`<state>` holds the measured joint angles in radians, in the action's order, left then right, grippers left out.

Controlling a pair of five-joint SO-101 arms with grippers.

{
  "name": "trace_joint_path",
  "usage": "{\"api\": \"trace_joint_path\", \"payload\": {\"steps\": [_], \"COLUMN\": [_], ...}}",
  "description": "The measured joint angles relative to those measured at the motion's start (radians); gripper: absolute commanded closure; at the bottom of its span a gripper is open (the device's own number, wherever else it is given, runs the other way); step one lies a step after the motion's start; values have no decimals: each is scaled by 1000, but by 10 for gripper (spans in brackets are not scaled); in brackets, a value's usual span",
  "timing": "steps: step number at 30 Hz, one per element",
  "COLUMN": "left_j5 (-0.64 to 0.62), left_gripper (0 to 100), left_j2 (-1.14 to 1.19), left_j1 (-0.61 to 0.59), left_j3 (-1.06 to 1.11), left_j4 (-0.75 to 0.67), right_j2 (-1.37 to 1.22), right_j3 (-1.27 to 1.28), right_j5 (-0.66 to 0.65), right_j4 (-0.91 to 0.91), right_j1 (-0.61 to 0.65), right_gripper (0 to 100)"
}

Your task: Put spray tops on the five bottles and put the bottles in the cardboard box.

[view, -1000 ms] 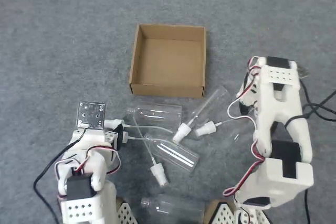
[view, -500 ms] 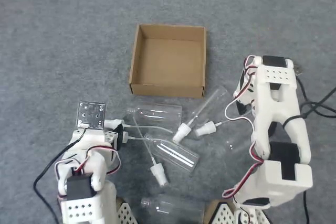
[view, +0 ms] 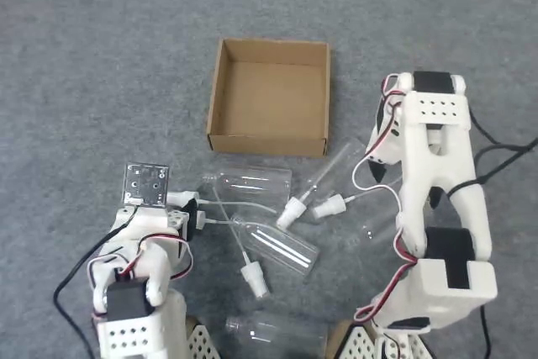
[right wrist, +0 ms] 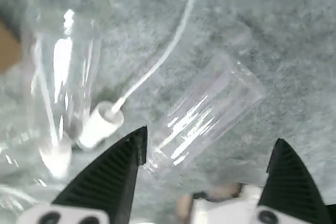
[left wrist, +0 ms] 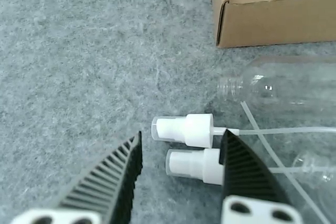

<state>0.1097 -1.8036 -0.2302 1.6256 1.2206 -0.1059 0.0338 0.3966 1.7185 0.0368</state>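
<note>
Progress nil as far as seen: brown cardboard box (view: 267, 145) stood empty, and the clear plastic bottles (view: 277, 243) lay on their sides on the grey felt-covered desk (view: 92, 81), all on the near side of the box. Most necks were bare. One slanted bottle (view: 336, 166) off the box's near corner had a white top at its end; could not tell whether it was seated. Judged: capping and boxing nearly all left to do.

Left gripper (left wrist: 181, 137) was open and held nothing, jaws to either side of two loose white spray tops (left wrist: 184, 129). Nearest bottle (view: 250, 184) lay just beside the box's near wall, long axis along that wall, bare neck pointing toward those tops.

Right gripper (right wrist: 210, 137) was spread wide and empty, above a fallen bottle (right wrist: 206, 109) that lay out past the box's near corner. Its long axis slanted across the gap between the jaws, touching neither. Which end was the neck: unclear.
</note>
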Motion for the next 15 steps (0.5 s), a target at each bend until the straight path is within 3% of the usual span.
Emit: {"api": "trace_joint_path", "payload": {"steps": [6, 15], "left_j5": [0, 0], "left_gripper": [775, 775], "left_j2": [0, 0], "left_j1": [0, 0], "left_j3": [0, 0], "left_j4": [0, 0], "right_j2": [0, 72], "right_j3": [0, 0], "right_j5": [-178, -325], "right_j4": [28, 28], "right_j1": [40, 80], "right_gripper": [690, 861]}}
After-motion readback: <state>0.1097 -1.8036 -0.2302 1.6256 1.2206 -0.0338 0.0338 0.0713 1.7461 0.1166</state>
